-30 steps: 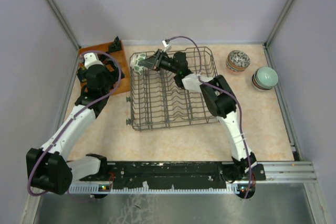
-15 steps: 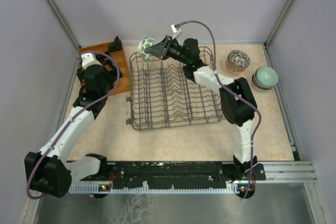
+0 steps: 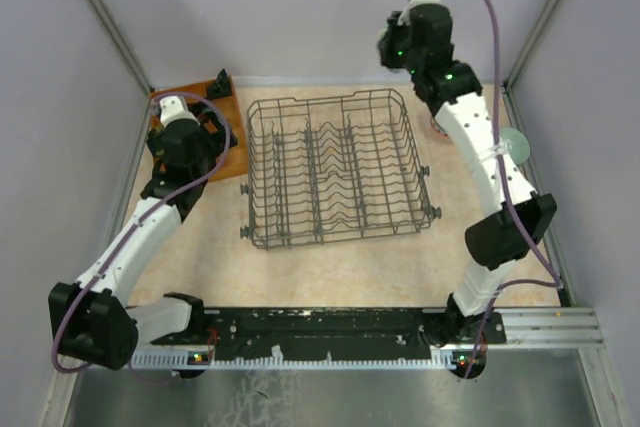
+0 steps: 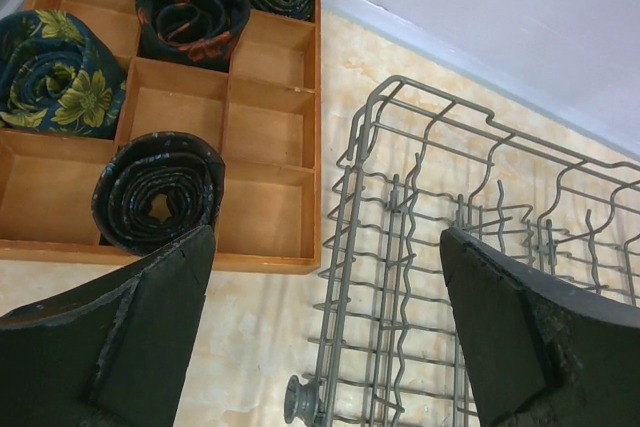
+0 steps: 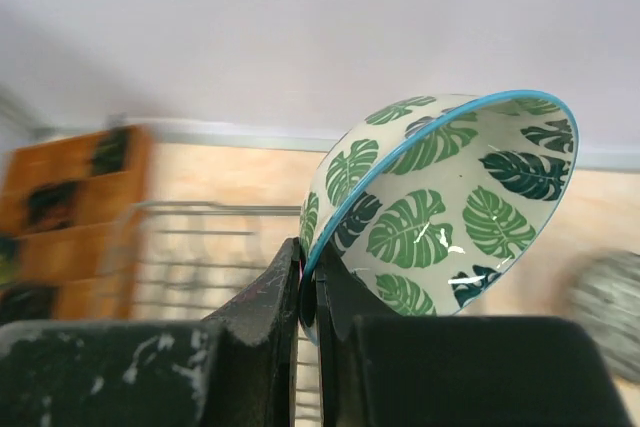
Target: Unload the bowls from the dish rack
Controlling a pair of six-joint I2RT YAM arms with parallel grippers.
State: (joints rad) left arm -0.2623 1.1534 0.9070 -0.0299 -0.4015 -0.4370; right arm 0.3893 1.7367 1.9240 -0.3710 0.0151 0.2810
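Right gripper [image 5: 310, 292] — pinching rim of leaf-print bowl [image 5: 450, 207] | teal bowl [image 3: 517, 139] lies down-right, beside dish rack [image 3: 335, 172] | left gripper [image 4: 325, 247] wide.

Leaf-print bowl [image 5: 440, 217] tilted midair, dark wire dish rack [image 3: 340, 237]

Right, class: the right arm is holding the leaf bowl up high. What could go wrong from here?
1. The right gripper pinches the leaf bowl by its rim only, tilted and well above the table. It could slip out and smash.
2. The pale green bowl on the right sits partly under that arm. Lowering there could knock it.
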